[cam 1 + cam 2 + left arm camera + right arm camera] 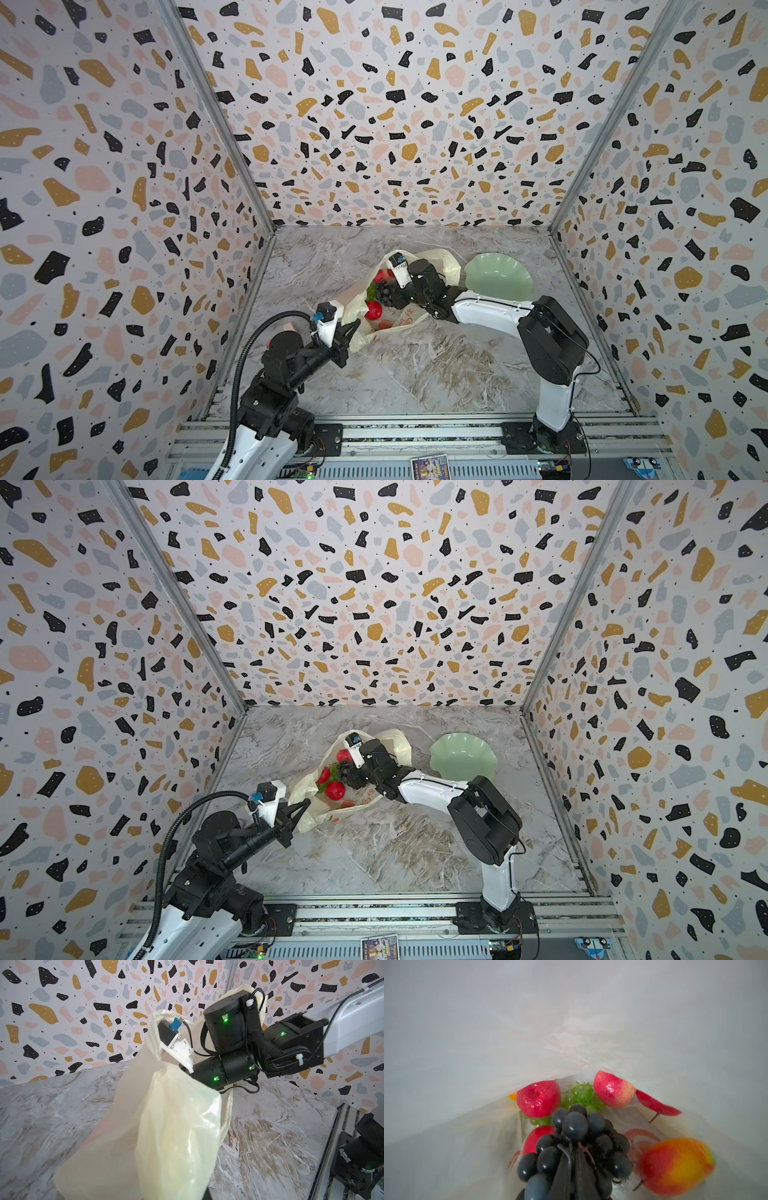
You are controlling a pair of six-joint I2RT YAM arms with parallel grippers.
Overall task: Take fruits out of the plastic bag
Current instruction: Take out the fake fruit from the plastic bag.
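Cream-yellow bag (166, 1126), red apples (538, 1099), dark grapes (575, 1126), pale-green dish (498, 276)

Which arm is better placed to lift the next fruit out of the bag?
Right. The right gripper is inside the plastic bag, shut on the dark grape bunch; the left gripper pinches the bag's edge.

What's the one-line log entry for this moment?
left end effector: shut on plastic bag rim | right end effector: shut on dark grape bunch, inside bag | other fruits: in bag
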